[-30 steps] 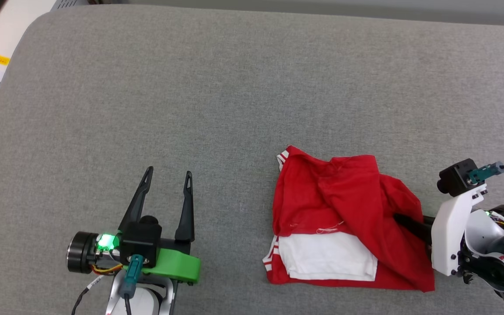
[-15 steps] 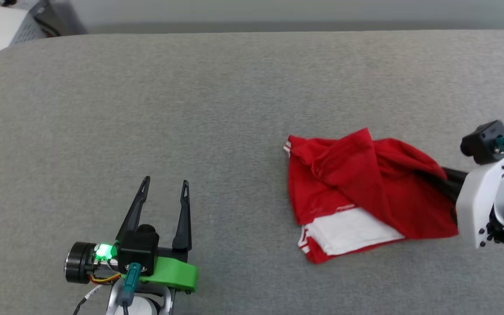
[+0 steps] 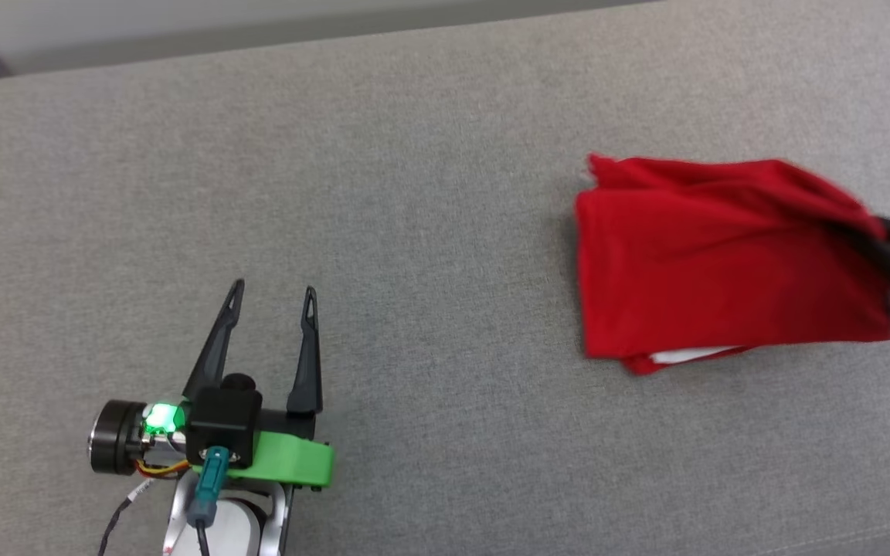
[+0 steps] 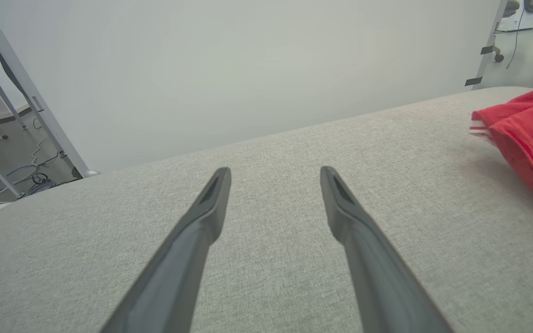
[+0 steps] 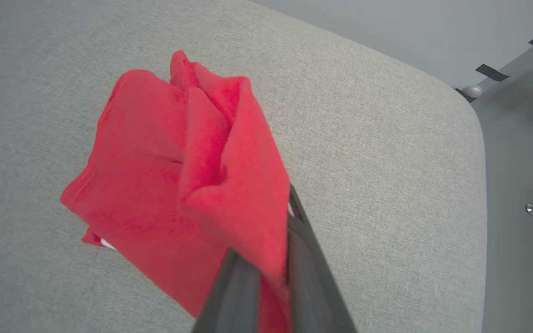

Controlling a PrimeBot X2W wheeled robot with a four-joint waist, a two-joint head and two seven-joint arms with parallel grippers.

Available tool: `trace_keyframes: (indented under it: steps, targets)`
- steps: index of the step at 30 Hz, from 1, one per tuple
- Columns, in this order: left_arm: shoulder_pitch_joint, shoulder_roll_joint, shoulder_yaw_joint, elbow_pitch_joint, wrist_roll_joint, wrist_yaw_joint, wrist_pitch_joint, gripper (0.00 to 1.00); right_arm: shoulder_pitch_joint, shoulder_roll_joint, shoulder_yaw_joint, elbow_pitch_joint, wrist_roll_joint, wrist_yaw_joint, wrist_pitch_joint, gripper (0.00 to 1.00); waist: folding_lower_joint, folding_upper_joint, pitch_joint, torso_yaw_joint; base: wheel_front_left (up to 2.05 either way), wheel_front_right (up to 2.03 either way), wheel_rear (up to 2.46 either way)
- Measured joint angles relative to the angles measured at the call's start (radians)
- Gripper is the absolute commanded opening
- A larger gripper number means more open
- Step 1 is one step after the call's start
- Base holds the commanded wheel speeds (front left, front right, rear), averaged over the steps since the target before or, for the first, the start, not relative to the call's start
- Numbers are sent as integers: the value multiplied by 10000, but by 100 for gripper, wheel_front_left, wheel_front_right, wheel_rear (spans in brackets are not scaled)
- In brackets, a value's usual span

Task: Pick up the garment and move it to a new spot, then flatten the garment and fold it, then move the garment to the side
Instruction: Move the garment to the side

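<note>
Right gripper (image 5: 271, 273) recorded with its two dark fingers closed on the right edge of the garment (image 5: 155, 162); red cloth is draped over the fingertips in the right wrist view. The garment, a folded red T-shirt (image 3: 723, 255), is located at the right of the grey fabric-covered surface (image 3: 414, 193), towards the far side, near the surface's rounded right corner. A thin white strip is noted under its near edge. The bundle does not rest fully on the surface; its gripped edge is lifted. Left gripper (image 3: 273, 293) is observed at the near left, fingers spread apart, nothing held, well apart from the garment.
</note>
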Motion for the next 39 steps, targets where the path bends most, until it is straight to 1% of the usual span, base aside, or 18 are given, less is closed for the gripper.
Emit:
trace_keyframes:
  steps: [6,13,17,18,19,25,26,27,30,34,36,39]
  targets:
    - [-473,222,8,-301,75,-10,0,100,-325,-604,-1003,1383,-142,0,167,0,0,0,809,-124,0,0,0]
    - [-941,389,-13,-692,104,-10,0,100,-864,-940,-2201,2978,-591,0,270,0,1,0,1888,43,0,0,0]
    - [-1130,470,-54,-878,178,0,0,100,-1200,-897,-2928,3749,-1007,0,119,0,1,0,2421,194,0,0,0]
    - [-1212,527,-84,-976,188,31,0,100,-1467,-792,-3409,4307,-1358,0,38,0,1,0,2747,312,0,0,0]
    - [-1227,545,-102,-991,188,35,0,100,-1545,-727,-3603,4552,-1402,0,35,0,1,0,2845,354,0,0,0]
    - [-1302,591,-194,-1014,190,132,0,100,-1745,-493,-4368,5588,-1929,0,-374,0,1,0,3198,615,0,0,0]
    - [-1303,600,-198,-1007,190,161,0,100,-1782,-401,-4506,5751,-2044,0,-554,6,2,0,3218,650,0,0,0]
    - [-1303,610,-201,-989,190,165,0,100,-1835,-293,-4610,5869,-2167,0,-744,100,2,0,3208,669,0,0,0]
    - [-1298,619,-222,-909,188,242,0,100,-1878,-35,-4704,5998,-2314,0,-1133,100,1,0,3078,690,0,0,0]
    - [-1274,606,-301,-846,176,278,-2,100,-1862,54,-5003,6006,-2688,0,-2155,100,1,0,2699,682,0,0,0]
    - [-1240,583,-339,-769,163,341,0,100,-1771,92,-5133,5833,-2836,0,-2767,100,1,0,2464,682,0,0,0]
    - [-1011,562,-318,-690,58,416,0,100,-1461,330,-5177,5218,-3172,0,-3630,100,0,0,2060,672,0,0,0]
